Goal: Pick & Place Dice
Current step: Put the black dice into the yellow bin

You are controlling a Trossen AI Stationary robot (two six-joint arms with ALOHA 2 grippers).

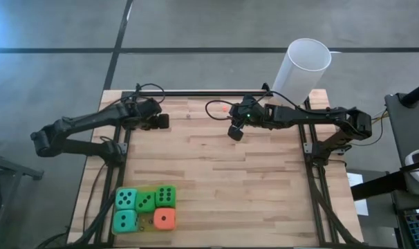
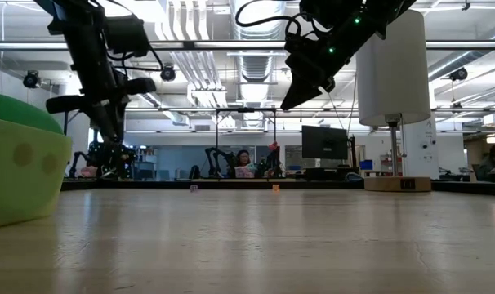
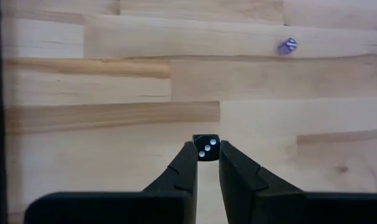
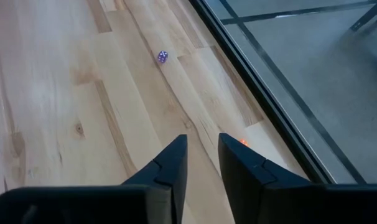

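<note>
**Black die pinched at the left fingertips**

Pinched between the left gripper's (image 3: pixel 206 151) nearly closed fingertips, a small black die (image 3: pixel 206 147) is held above the table (image 3: pixel 114 87), presumably for carrying. The right gripper (image 4: pixel 203 144), slightly spread, holds nothing. A purple die (image 4: pixel 162 56) lies beyond it. Five soft dice (image 1: pixel 145 208) are clustered at the near edge.

Five soft dice (image 1: pixel 145 209) (two teal, two green, one orange-red), one white cylinder (image 1: pixel 303 68), two robot arms.

Grey floor (image 1: pixel 196 28) with dark seams; ceiling strip lights (image 2: pixel 190 20), exposed ducts (image 2: pixel 251 69); monitor (image 2: pixel 321 140) on a far desk.
</note>
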